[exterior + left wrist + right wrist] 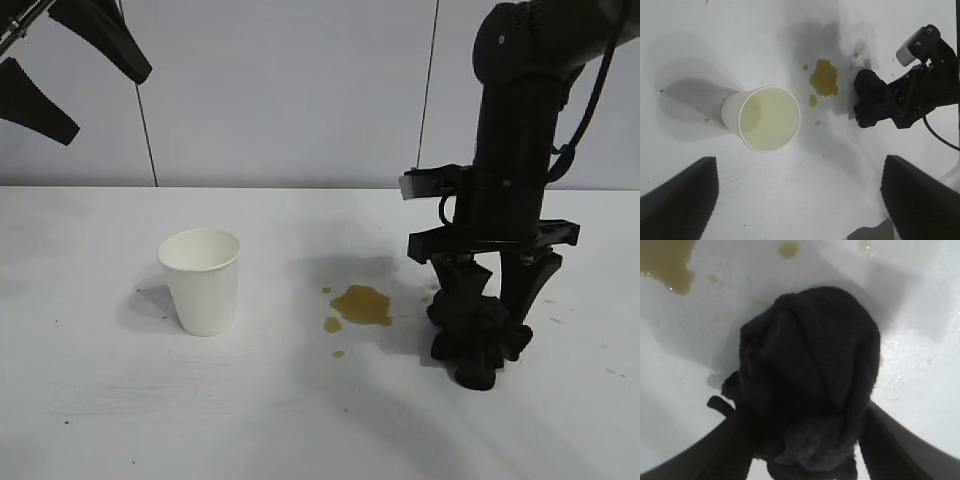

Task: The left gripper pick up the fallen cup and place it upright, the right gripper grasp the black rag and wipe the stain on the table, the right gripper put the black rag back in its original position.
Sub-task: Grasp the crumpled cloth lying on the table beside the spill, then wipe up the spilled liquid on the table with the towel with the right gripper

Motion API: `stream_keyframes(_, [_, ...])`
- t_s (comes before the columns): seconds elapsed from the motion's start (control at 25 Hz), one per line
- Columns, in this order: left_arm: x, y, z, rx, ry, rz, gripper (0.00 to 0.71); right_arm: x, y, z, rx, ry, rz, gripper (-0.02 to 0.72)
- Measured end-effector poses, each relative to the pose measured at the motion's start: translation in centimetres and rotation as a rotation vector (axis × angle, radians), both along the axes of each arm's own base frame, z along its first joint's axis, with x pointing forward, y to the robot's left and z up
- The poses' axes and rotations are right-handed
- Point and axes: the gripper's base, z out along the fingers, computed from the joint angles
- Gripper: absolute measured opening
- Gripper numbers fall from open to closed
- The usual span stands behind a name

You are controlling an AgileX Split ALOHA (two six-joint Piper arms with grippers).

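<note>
In the exterior view, the cup (201,280) stands upright at left of centre on the table (100,400), mouth up; its inside is not visible from this angle. The stain (361,305), a yellowish-brown puddle with small droplets beside it, lies near the middle of the frame, well apart from the cup. Just right of the puddle the right gripper (487,340) points straight down, its two fingers set on either side of the black rag (476,335), which sits bunched on the table at lower right. The fingers bracket the cloth, but whether they are pressing it cannot be told. The left gripper (70,75) hangs in the upper left corner, high above the table, fingers spread wide and empty.

In the left wrist view, the cup (762,117) appears from above at centre left, upright; its interior looks pale with a faint yellowish tint and holds nothing that can be made out. The stain (824,77) lies up and right of it. The rag (870,100) is at right, with the right gripper (890,100) around it. Two dark fingers (682,195) of the left gripper fill the lower corners, far apart.

In the right wrist view, the rag (810,380) fills the centre of the frame, crumpled, between the two fingers (900,440) at the bottom. Part of the stain (667,262) shows in the upper left corner on the table (920,365).
</note>
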Motion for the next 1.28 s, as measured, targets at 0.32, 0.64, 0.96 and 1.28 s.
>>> stream_keyframes(0.32, [0.0, 0.0, 0.0, 0.000, 0.000, 0.000, 0.636, -0.1, 0.2, -0.1, 0.018, 0.012, -0.011, 0.113])
stream_keyframes(0.64, [0.0, 0.0, 0.0, 0.000, -0.001, -0.002, 0.636, -0.3, 1.8, 3.5, 0.222, -0.038, -0.015, 0.112])
stream_keyframes(0.96, [0.0, 0.0, 0.0, 0.001, -0.001, -0.003, 0.636, -0.8, 4.8, 6.0, 0.293, -0.165, 0.072, 0.112])
stream_keyframes(1.28, [-0.2, 0.0, 0.0, -0.002, 0.015, -0.016, 0.636, -1.6, 8.7, 5.8, 0.312, -0.247, 0.148, 0.112])
